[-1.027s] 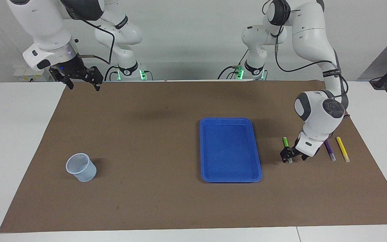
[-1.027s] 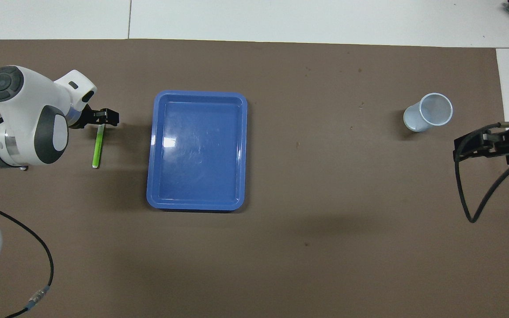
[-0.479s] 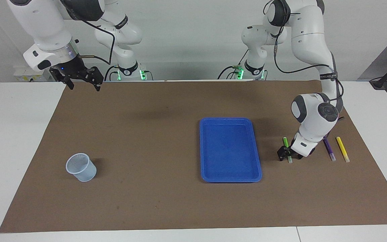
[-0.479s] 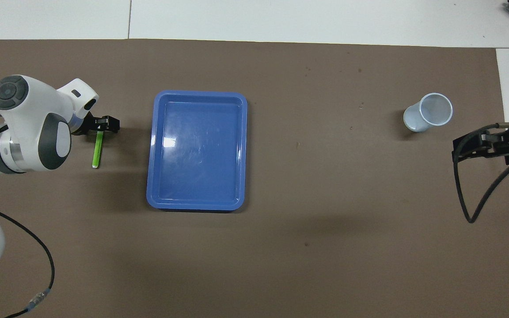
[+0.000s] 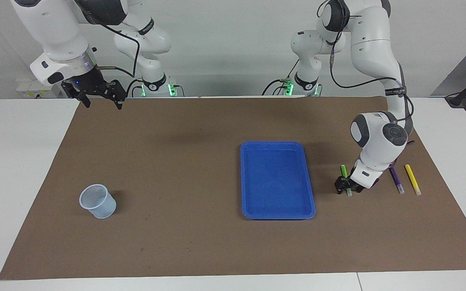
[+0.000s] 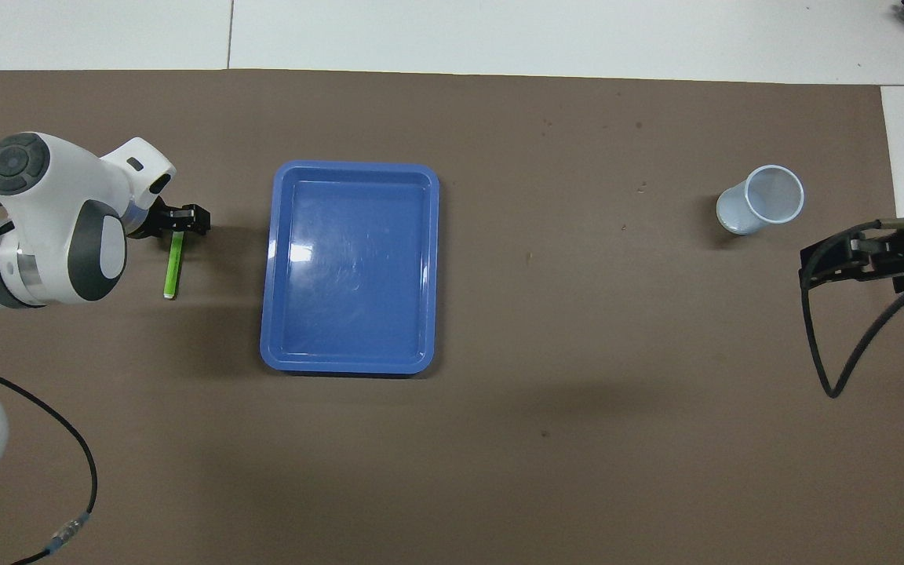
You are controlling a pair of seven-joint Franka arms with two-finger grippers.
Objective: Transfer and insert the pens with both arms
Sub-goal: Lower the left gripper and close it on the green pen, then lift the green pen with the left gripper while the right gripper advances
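I count three pens, one tray and one cup, and I place all by the blue tray [image 5: 277, 214]. Nearest to the robots, my right gripper [image 5: 97, 97] waits in the air over the mat's edge at the right arm's end, its fingers spread wide and holding nothing. The green pen [image 5: 344, 171], the purple pen [image 5: 397, 180] and the yellow pen [image 5: 412, 179] lie in one row beside the tray toward the left arm's end, green closest to the tray. My left gripper [image 5: 347, 188] is down at the green pen's whitish end, one finger at each side; I cannot tell if it grips. The pale cup [image 5: 97, 201] stands toward the right arm's end, well apart from the tray
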